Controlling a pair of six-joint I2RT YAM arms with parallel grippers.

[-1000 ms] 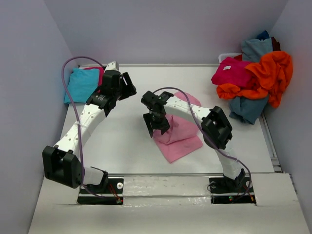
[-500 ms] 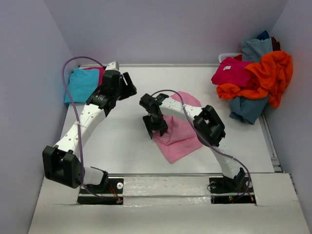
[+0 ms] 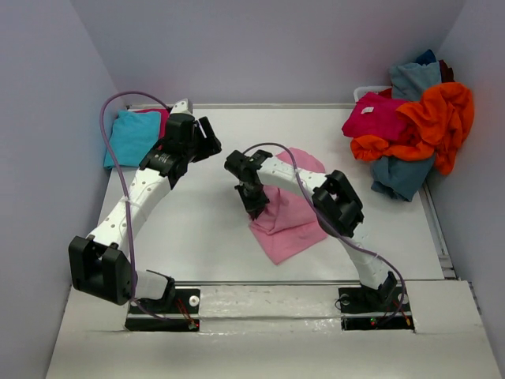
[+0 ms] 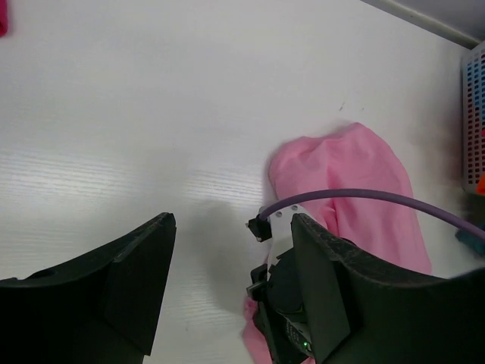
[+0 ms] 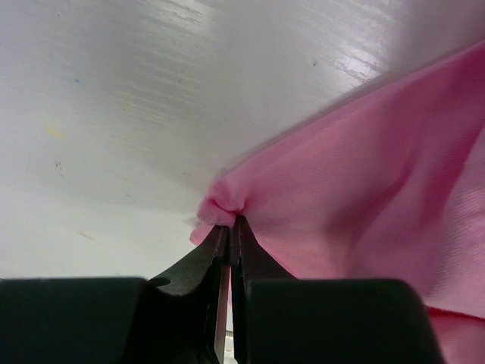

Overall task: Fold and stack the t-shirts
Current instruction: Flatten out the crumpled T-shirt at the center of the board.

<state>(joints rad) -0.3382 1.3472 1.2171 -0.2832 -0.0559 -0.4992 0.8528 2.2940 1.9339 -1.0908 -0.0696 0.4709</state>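
At the desk's (image 3: 205, 237) far left a turquoise shirt (image 3: 130, 136) is lying folded, a magenta one (image 3: 158, 118) showing beside it; the left end effector (image 3: 207, 140) is hovering spread and empty; mid-desk, the right end effector (image 5: 229, 227) is pinching the pink shirt's (image 3: 293, 225) left edge, probably mid-fold; the heap of shirts (image 3: 418, 126) at far right is awaiting folding.

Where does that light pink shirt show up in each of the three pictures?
Top external: light pink shirt lies at the centre of the picture.
Left wrist: right of centre, crossed by the purple cable.
Right wrist: fills the right side.
Shared landmark: the right claw pinching its edge.
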